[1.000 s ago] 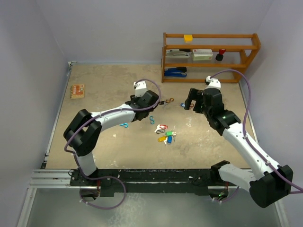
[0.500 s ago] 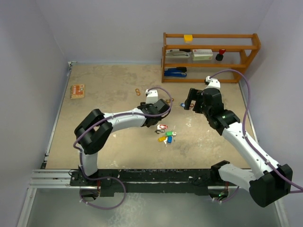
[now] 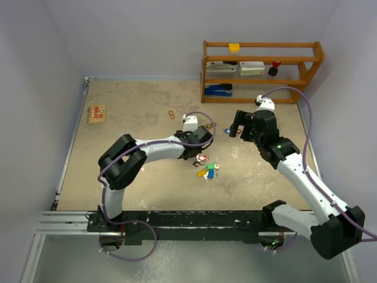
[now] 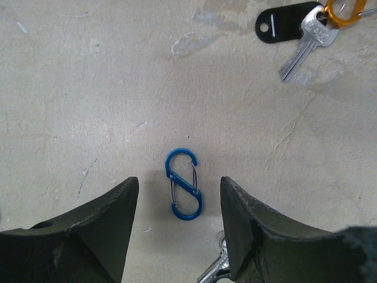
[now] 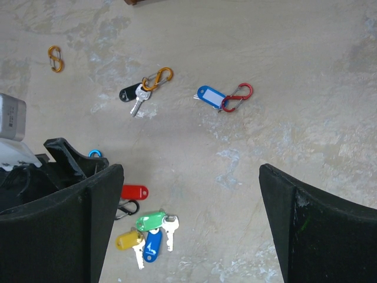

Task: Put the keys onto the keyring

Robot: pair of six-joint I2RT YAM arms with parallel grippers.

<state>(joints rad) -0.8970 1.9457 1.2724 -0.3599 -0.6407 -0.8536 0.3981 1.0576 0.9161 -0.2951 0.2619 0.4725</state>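
Left wrist view: left pincer (image 4: 179,194) is held spread astride a small blue S-shaped metal clip (image 4: 184,184); right pincer (image 5: 188,224) is spread, empty. Coloured-headed metal keys (image 5: 150,236) lie near that clip. A straight, centred descent is advised.

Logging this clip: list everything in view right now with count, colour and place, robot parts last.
blue S-clip: one, blue, on the table between the left fingers, untouched
orange S-clip: one, orange, loose, far side of the table
black-tagged key: one, silver, on an orange clip, mid-table
blue tag: one, blue, on a red clip, under the right gripper
red tag: one, red, on a black clip, beside the left gripper
bunched keys: three, with green, yellow and blue tags, table centre
shelf: one, wooden, far right corner
small notebook: one, orange, far left
left gripper: open
right gripper: open, empty
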